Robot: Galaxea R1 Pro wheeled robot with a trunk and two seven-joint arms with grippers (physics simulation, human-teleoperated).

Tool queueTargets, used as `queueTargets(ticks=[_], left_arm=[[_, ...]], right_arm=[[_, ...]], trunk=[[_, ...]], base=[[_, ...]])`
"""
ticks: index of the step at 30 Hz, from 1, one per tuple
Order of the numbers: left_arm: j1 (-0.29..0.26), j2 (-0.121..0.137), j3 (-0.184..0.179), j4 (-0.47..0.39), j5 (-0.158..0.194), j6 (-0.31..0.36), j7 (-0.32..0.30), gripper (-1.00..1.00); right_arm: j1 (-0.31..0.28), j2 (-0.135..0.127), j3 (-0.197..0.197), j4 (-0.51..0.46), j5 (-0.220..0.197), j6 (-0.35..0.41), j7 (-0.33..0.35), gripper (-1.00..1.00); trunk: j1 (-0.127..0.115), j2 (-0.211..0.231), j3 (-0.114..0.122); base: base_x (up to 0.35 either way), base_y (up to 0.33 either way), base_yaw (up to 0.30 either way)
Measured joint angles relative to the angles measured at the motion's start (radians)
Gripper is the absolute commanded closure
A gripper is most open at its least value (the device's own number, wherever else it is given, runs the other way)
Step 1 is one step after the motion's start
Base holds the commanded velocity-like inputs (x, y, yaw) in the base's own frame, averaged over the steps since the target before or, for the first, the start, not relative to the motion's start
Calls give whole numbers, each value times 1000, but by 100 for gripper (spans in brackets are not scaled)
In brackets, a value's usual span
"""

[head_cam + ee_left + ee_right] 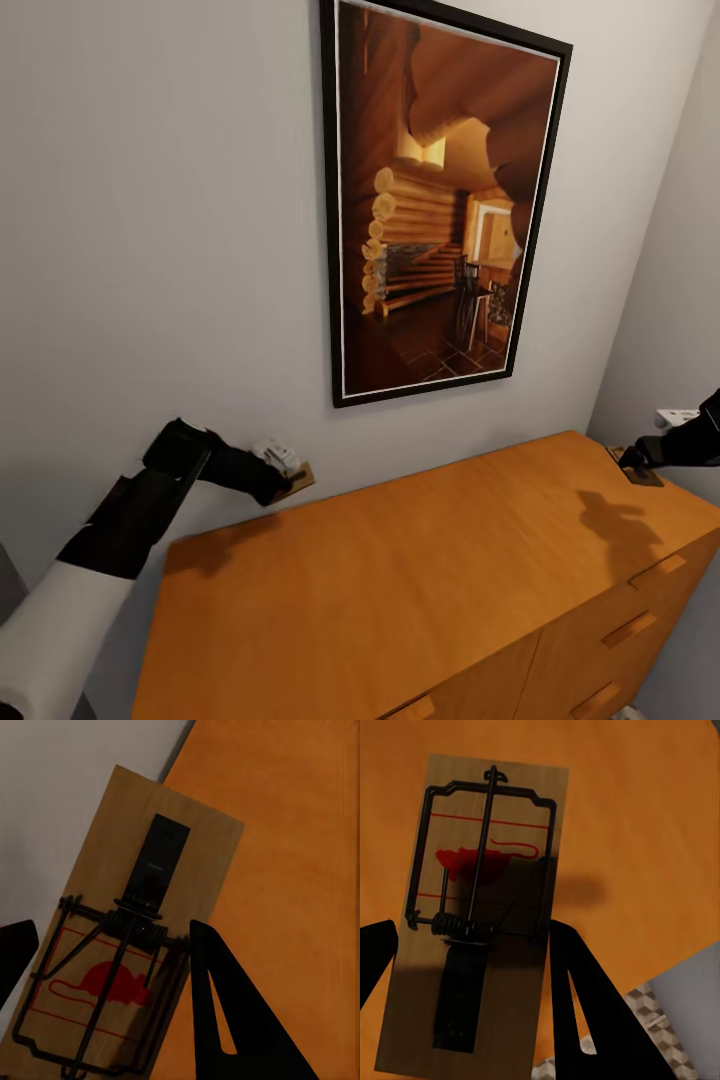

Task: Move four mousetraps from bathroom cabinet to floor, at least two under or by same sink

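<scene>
My left gripper (pixel 283 482) is shut on a tan mousetrap (pixel 300 482), held in the air by the wall over the back left corner of the orange-brown cabinet (pixel 400 580). In the left wrist view this mousetrap (pixel 142 922) lies between the black fingers (pixel 225 1012), its wire bar and red mouse print facing the camera. My right gripper (pixel 634 461) is shut on a second mousetrap (pixel 640 472) just above the cabinet's back right corner. The right wrist view has that mousetrap (pixel 480 907) between the fingers (pixel 577 997), with a patch of cube-patterned floor (pixel 660 1020) beyond the cabinet edge.
A large black-framed picture (pixel 440 200) of a log interior hangs on the white wall behind the cabinet. Drawer fronts with slim bar handles (pixel 630 630) show at the lower right. A side wall (pixel 670 300) closes in on the right.
</scene>
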Motion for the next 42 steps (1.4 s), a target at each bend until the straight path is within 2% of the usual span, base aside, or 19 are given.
queueTargets(ticks=[5, 8, 12, 16, 34, 42], left_arm=[[0, -19, 2, 68, 2, 0, 1, 100], [0, -37, 25, 113, 3, 0, 3, 100], [0, -62, 79, 166, 1, 0, 3, 100], [0, -73, 110, 210, 0, 0, 3, 100], [0, -76, 126, 269, 1, 0, 3, 100], [1, -74, 126, 270, 2, 0, 4, 100]], right_arm=[[0, 0, 0, 7, 1, 0, -1, 100], [0, 0, 0, 8, 1, 0, -1, 100], [0, 0, 0, 9, 1, 0, -1, 100], [0, 0, 0, 11, 2, 0, -1, 100], [0, 0, 0, 12, 2, -1, -1, 100], [0, 1, 0, 12, 1, -1, -1, 100]], trunk=[[0, 0, 0], [0, 0, 0], [0, 0, 0], [0, 0, 0], [0, 0, 0], [0, 0, 0]], base=[[0, 0, 0], [0, 0, 0], [0, 0, 0], [0, 0, 0], [-4, -1, 0], [-205, -116, 0]])
